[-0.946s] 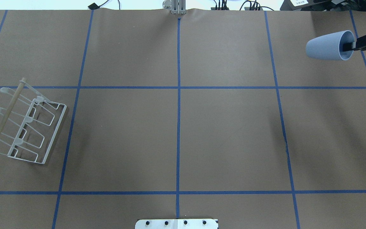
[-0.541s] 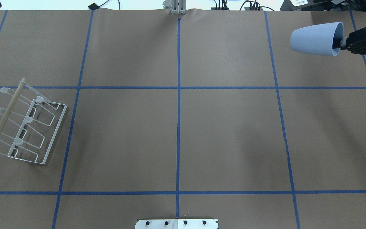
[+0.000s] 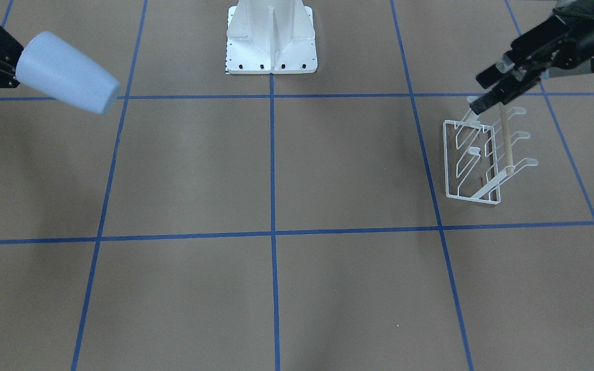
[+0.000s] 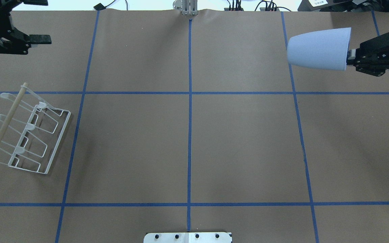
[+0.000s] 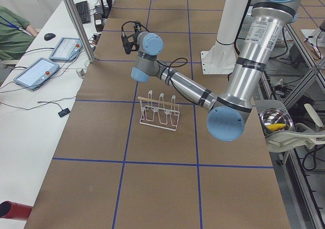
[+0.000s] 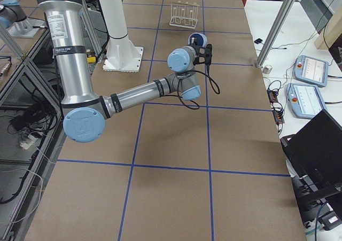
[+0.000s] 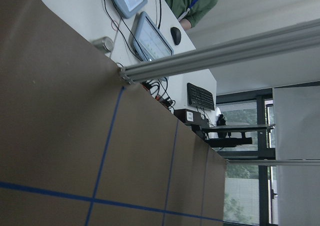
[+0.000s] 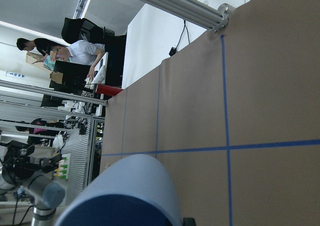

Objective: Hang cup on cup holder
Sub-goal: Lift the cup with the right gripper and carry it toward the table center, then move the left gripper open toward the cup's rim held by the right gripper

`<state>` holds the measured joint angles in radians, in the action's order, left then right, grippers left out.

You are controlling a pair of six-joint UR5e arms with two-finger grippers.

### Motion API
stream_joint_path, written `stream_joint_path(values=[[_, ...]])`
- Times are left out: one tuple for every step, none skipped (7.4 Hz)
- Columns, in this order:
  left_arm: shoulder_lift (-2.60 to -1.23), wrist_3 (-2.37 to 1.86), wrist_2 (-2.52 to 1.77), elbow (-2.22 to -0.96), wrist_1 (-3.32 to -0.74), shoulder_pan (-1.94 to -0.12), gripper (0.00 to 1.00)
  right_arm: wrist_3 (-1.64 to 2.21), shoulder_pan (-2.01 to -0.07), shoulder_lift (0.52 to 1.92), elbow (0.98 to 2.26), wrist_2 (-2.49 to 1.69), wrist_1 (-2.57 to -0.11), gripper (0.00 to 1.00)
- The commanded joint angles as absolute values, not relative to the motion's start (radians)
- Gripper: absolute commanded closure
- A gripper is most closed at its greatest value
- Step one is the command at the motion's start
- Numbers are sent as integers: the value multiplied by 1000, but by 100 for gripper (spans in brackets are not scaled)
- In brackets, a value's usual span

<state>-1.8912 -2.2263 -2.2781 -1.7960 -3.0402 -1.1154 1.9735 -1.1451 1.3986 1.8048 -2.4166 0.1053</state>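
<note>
Item 1: the cup (image 4: 317, 49). Pale blue and tapered. I see it held on its side off the table (image 4: 241, 141), in the upper right of the overhead view. Its closed base points toward frame centre and its mouth toward the right edge.

Item 2: right gripper (image 4: 352, 56). I log it clamped on the cup's rim, at the right edge of the overhead view.

Item 3: left gripper (image 4: 42, 21). Upper left corner of the overhead view. I read its fingers as spread wide with nothing between them.

Item 4: the cup holder (image 4: 29, 127). White wire rack with a tan wooden rod. It stands on the table at the middle left of the overhead view, below the left gripper and apart from it, and well apart from the cup.

Item 5: white pedestal base (image 3: 271, 41). Top centre of the front-facing view.
</note>
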Motion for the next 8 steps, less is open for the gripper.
stream_joint_path(values=[[-1962, -2423, -2273, -1879, -3047, -1011, 2, 2103, -1048, 1326, 1870, -2363, 181, 100], [-1983, -2466, -2246, -1893, -3048, -959, 2, 2130, -966, 1322, 1906, -2280, 187, 100], [-1985, -2486, -2142, -1917, -3048, -900, 2, 2131, -874, 1301, 1919, -2208, 187, 100], [-1986, -2487, -2029, -1931, -3048, -821, 2, 2131, -806, 1287, 1927, -2159, 193, 100], [-1997, -2485, -1943, -1939, -3040, -754, 2, 2132, -746, 1273, 1925, -2116, 192, 100], [-2011, -2487, -1890, -1942, -3033, -709, 2, 2131, -712, 1272, 1925, -2085, 192, 100], [-2022, -2487, -1838, -1941, -3034, -666, 2, 2129, -700, 1269, 1925, -2071, 192, 100], [-2025, -2487, -1807, -1942, -3039, -635, 2, 2129, -695, 1269, 1925, -2068, 193, 100]])
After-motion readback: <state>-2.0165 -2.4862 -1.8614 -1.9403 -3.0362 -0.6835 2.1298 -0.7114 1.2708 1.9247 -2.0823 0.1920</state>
